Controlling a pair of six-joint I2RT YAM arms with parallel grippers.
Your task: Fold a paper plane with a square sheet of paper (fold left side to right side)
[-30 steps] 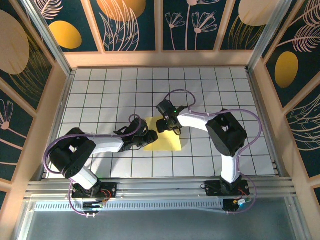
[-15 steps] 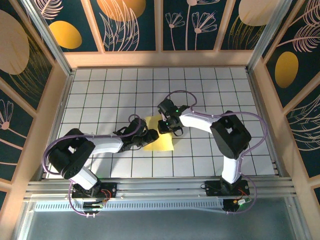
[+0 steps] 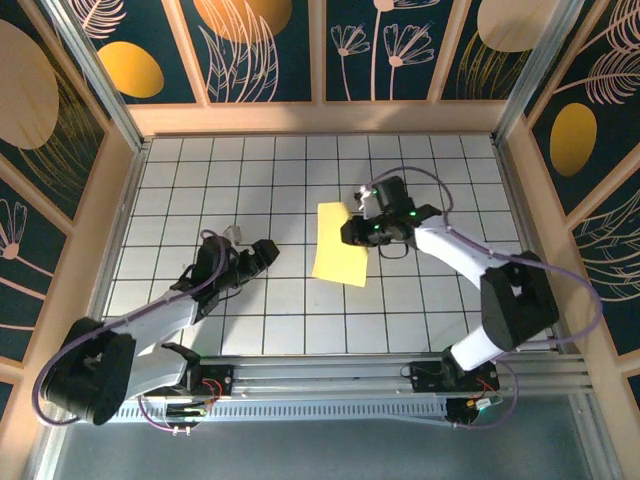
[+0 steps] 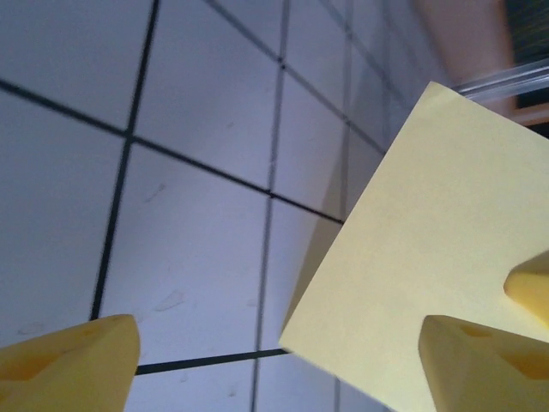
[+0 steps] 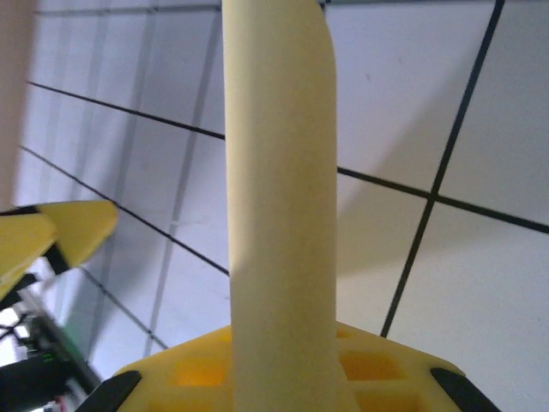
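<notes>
1 fold looks done: paper (image 3: 335, 250) is a half-width strip, its right edge pinched by R gripper (image 3: 358, 232). L gripper (image 3: 258, 255) spread wide, well left of it. Plane folds still to do.

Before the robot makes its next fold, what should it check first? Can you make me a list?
1. Right end effector gripping the square sheet of paper: ok, the paper runs out from between its fingers.
2. Left end effector open: ok, its fingers stand wide apart.
3. Left end effector apart from the paper: ok, there is bare table between them.
4. Paper lying flat: not ok, it looks lifted, with a shadow under it.
5. Folded edges lined up: cannot tell.
6. Crease pressed sharp: cannot tell.
</notes>
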